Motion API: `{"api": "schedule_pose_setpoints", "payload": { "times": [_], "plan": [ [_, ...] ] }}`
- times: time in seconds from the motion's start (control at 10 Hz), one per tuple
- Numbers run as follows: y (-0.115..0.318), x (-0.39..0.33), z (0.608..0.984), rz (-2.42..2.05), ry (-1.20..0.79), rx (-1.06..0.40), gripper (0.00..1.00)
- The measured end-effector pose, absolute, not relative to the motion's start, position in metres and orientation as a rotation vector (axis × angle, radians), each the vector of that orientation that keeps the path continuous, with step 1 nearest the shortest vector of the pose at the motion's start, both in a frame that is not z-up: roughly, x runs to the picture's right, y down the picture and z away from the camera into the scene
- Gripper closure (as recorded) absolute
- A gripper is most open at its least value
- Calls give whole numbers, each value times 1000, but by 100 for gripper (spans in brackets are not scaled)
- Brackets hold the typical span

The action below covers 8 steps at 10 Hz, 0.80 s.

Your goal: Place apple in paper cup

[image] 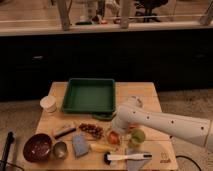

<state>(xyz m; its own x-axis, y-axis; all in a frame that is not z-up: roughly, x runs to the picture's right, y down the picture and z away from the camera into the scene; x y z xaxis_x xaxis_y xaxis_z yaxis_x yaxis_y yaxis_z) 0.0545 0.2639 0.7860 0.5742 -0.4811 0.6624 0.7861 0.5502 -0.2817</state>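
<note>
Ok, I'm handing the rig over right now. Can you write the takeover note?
Gripper: low over the table's front centre, right above the apple.
Apple: on the table, beside the green fruit.
Paper cup: upright near the left edge, left of the green tray.
Done: nothing placed yet.
Left: grasp the apple, carry it left, drop it in the cup.

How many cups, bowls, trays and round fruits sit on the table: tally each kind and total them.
Cups: 2, the paper cup and a metal cup.
Bowls: 1, a dark red bowl.
Trays: 1, a green tray.
Round fruits: 2, the apple beside the hand and a green fruit.
Total: 6.
</note>
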Motion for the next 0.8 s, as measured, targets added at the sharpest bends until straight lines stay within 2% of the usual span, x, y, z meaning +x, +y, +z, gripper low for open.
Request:
{"api": "schedule_pose_setpoints", "payload": {
  "times": [0.4,0.5,0.8],
  "plan": [
    [261,58,786,-807,-562,-628,96],
    [257,59,782,-813,-562,-625,100],
    [237,55,766,-854,-566,-605,100]
  ]
}}
